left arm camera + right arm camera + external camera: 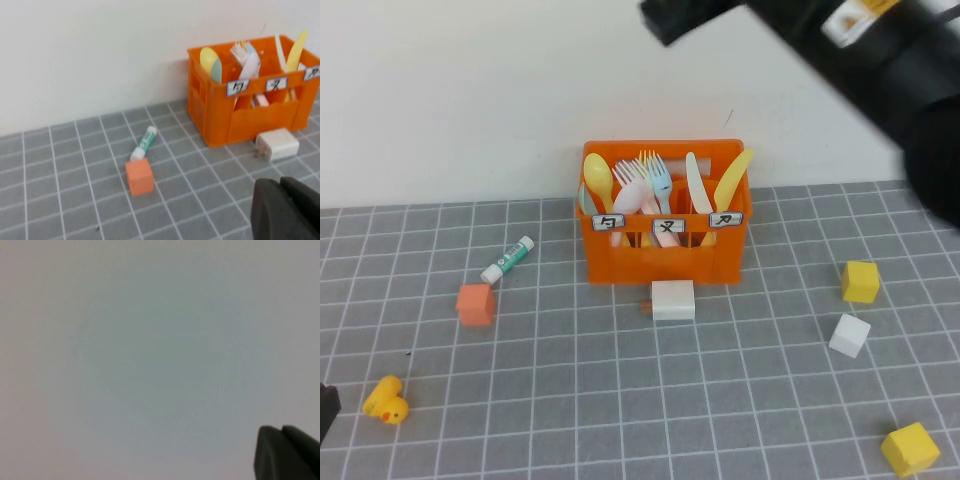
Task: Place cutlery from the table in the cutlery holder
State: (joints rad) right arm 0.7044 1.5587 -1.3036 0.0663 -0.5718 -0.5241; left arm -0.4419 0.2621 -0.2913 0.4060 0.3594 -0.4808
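Right arm is mostly cut off at the top right of the high view, just a black bulk raised over the counter (pixel 620 400); its wrist camera sees only blank wall and the dark tip of the right gripper (pixel 282 452), fingers pressed together, nothing between them. Left arm is barely in the high view, only a dark sliver at the lower left edge. The left gripper (pixel 282 210) shows as a black tip in its wrist view, fingers clenched and empty, high over the counter.

The cutlery holder (pixel 665 255) stands upright at the back of the counter by the wall. Three forks are in its middle compartment, tines up: pale pink fork (pixel 630 180), light blue fork (pixel 660 180) and yellow fork, touching and overlapping, so the handles are hidden by the crate wall. Yellow spoon (pixel 598 178) is in the left compartment; white knife (pixel 695 185) and yellow knife (pixel 732 178) are in the right one. Label characters are large enough to read.

The forks are well apart from both sets of fingers.

Loose on the counter: white block (pixel 672 300) just in front of the crate, glue stick (pixel 508 259), orange cube (pixel 475 304), yellow duck (pixel 386 400), two yellow cubes (pixel 860 281) (pixel 910 448), white cube (pixel 849 335)
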